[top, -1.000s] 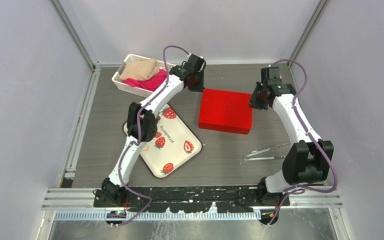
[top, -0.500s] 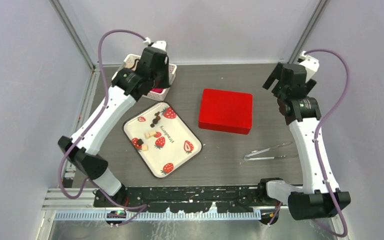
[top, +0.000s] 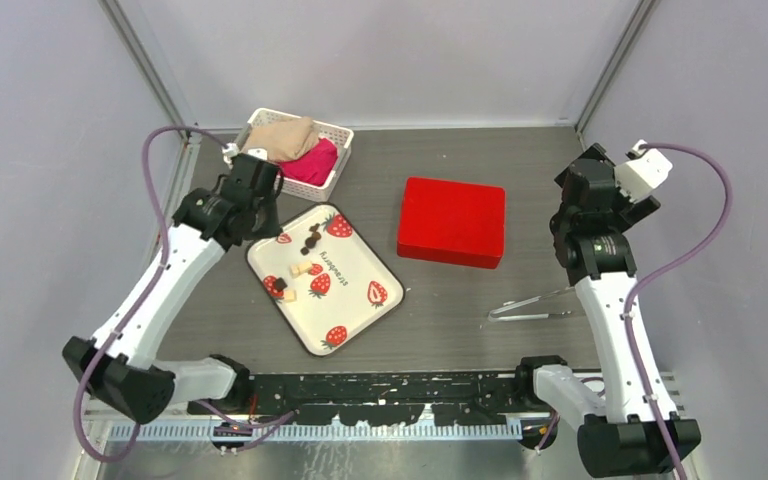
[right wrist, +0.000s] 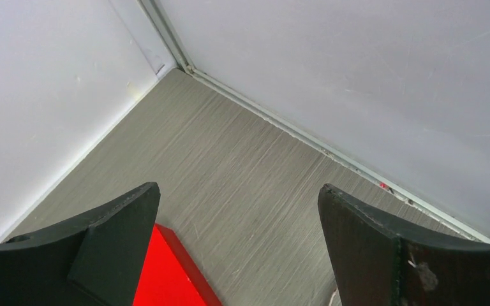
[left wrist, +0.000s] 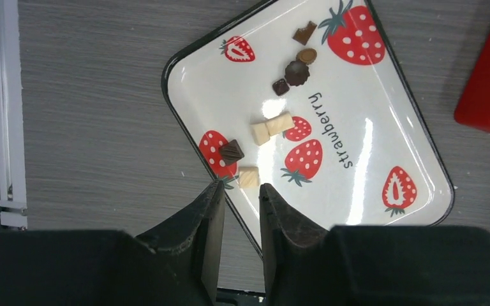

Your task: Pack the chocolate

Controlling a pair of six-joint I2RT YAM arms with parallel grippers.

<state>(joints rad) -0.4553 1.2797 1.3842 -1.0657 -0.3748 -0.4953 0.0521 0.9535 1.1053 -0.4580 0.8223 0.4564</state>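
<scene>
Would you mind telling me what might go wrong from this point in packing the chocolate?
1. The chocolate pieces are tiny and loose on the glossy tray; a clumsy pinch may scatter them.
2. The left tool appears over the tray's rim, so lowering there might tip it.
3. The tongs lie flat on the table, hard to grasp, and the red box looks closed.

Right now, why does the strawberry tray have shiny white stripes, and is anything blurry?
Left wrist view: the stripes are light glaring off the glossy tray, the chocolate looks sharp, the left pincer up close is dark and soft-edged. Top external view: the tray shows almost no glare. Right wrist view: even light, no glare, the right pincer dark with little detail.
</scene>
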